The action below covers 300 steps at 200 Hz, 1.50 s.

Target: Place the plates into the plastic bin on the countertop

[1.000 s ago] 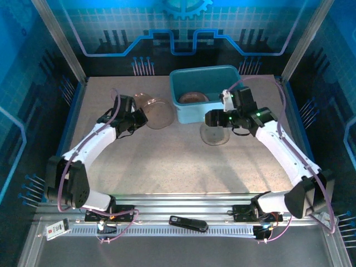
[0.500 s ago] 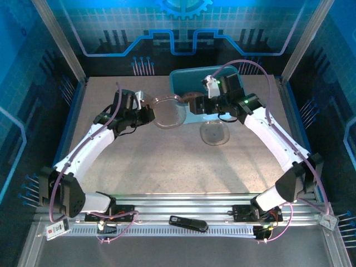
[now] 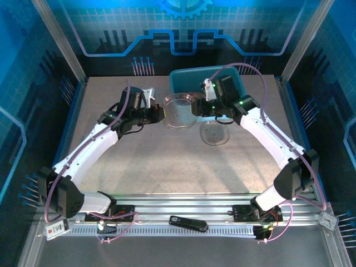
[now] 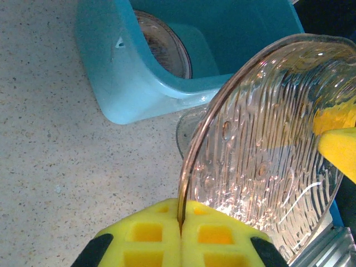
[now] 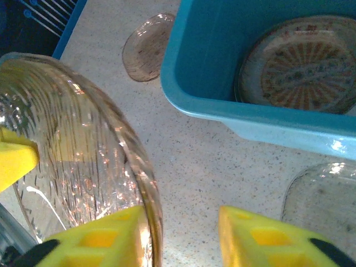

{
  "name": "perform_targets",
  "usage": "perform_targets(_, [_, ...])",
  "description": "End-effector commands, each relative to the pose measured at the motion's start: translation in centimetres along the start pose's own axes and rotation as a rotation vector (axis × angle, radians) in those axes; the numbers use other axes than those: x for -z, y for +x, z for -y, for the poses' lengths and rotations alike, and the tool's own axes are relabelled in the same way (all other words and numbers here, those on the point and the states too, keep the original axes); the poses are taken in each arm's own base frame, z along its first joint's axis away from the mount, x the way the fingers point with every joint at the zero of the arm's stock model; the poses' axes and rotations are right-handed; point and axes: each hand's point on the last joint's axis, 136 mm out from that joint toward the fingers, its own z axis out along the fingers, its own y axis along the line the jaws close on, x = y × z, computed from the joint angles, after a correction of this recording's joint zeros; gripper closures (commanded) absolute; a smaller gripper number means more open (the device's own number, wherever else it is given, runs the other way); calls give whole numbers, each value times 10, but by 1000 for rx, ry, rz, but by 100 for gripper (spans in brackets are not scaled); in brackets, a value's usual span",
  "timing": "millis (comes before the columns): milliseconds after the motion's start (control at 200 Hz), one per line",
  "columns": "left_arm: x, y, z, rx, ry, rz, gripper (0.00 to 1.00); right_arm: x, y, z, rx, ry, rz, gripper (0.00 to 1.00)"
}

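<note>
left gripper (image 4: 181, 214): pads shut tight on rim of held plate (image 4: 267, 144), no gap btwn them; top view has it (image 3: 159, 114) left of bin's near corner.
right gripper (image 5: 181, 218): fingers apart, straddling opp. rim of same plate; rim lies against one pad, other pad clear of it, so not pinching.
held plate (image 3: 179, 111): smoky-brown, translucent, ribbed, rounded-square; off the surface, tilted up on edge, btwn the 2 grippers, just in front of bin's near-left corner.
plastic bin (image 3: 177, 89): teal tub, back centre of countertop (image 3: 167, 161).
patterned plate (image 5: 303, 61): round, red-brown pattern, flat on bin floor.
second smoky plate (image 3: 214, 133): flat on countertop, just in front of bin, nr right arm's wrist.
third smoky plate (image 5: 146, 47): flat on countertop, left of bin, apart from it but close by.
countertop surface: beige, speckled.
</note>
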Motion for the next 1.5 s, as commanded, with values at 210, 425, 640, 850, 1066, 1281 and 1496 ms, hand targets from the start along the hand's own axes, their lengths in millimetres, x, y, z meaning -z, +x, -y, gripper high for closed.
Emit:
perform_targets(210, [-1,-6,12,-51,11,-8,100,-5,4,4,12,28,8,85])
perform_targets(425, [-3,-6,13,-52,10,-12,96,-5,5,5,12,30,7,92])
perform_targets(640, [-3,-8,15,-43,14,-6,79,3,-1,6,-15,0,41,96])
perform_targets(850, [-3,-17,18,-47,23,23,41,12,-4,16,-22,26,57,97])
perform_targets(1066, [-6,-37,17,-40,15,42,27,35,-10,37,-60,70,114,97])
perform_targets(1281, [-26,-45,2,45,-29,9,24,67,-29,71,-86,125,175,98])
perform_targets(1496, [-65,-53,-21,93,-143,-50,24,86,-45,100,-127,141,220,98])
